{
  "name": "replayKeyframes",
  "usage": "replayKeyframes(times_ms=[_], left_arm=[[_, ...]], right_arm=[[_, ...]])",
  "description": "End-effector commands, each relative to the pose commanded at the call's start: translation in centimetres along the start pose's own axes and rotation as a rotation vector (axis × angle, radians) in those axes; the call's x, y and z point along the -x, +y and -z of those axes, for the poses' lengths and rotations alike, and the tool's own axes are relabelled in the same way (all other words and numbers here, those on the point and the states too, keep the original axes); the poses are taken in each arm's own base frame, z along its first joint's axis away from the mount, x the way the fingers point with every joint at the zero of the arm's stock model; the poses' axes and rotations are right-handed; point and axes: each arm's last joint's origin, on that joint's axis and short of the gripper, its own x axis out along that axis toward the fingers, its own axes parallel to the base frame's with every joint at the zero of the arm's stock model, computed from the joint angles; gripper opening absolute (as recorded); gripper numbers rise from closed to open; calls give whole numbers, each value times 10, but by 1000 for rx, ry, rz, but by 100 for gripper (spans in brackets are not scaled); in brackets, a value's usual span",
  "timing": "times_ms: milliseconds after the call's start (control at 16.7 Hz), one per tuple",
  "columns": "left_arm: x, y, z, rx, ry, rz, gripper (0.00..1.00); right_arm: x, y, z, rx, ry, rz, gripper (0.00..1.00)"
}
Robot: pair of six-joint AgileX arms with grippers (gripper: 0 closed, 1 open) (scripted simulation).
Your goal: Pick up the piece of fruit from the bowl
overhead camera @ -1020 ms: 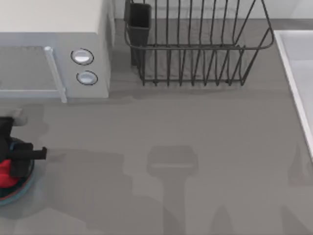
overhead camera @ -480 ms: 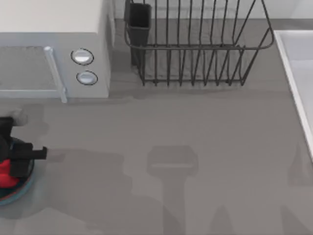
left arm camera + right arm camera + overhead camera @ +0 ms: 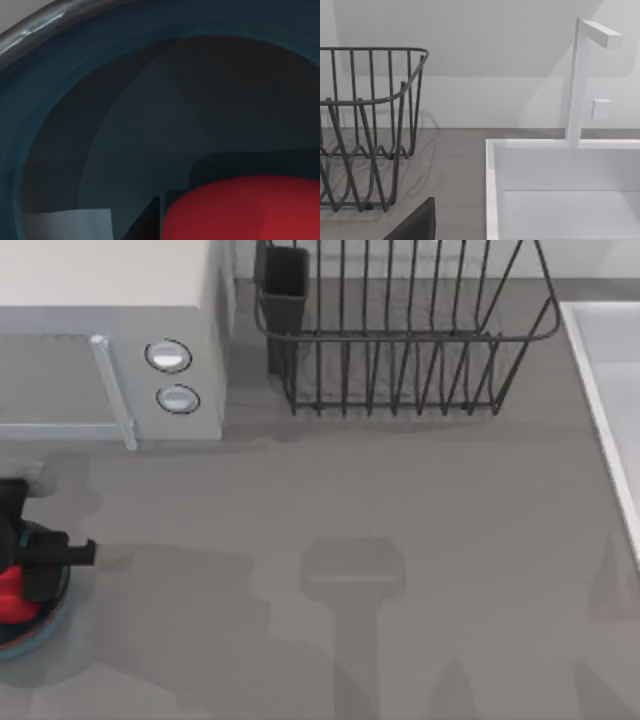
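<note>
The blue bowl (image 3: 58, 618) sits at the table's far left edge, cut off by the top view's border. The red piece of fruit (image 3: 10, 592) lies inside it. My left gripper (image 3: 28, 562) is down in the bowl, its black body covering part of the fruit. Up close in the left wrist view, the fruit (image 3: 245, 210) lies just below the camera against the bowl's dark blue inner wall (image 3: 60, 115). A dark edge of my right gripper (image 3: 417, 222) shows in the right wrist view, parked near the sink.
A grey microwave (image 3: 110, 340) stands behind the bowl at the back left. A black wire dish rack (image 3: 400, 330) is at the back middle. A white sink (image 3: 560, 190) with its tap (image 3: 580, 75) runs along the right side.
Almost nothing differs. The left wrist shifted very slightly over the bowl, and the fruit stays in the same spot.
</note>
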Motion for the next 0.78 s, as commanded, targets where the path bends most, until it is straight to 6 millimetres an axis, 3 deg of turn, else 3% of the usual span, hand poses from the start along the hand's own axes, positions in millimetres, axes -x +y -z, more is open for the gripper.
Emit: replayKeyframes(times_ms=[180, 360, 540, 780], left_arm=[[12, 0, -10, 0, 9, 1, 0], [45, -1, -29, 0, 17, 1, 0], [103, -3, -46, 1, 28, 2, 0], [186, -6, -42, 1, 36, 2, 0]], right_arm=[[0, 0, 0, 0, 0, 0, 100], [0, 0, 0, 0, 0, 0, 100], [0, 0, 0, 0, 0, 0, 100], [0, 0, 0, 0, 0, 0, 100]])
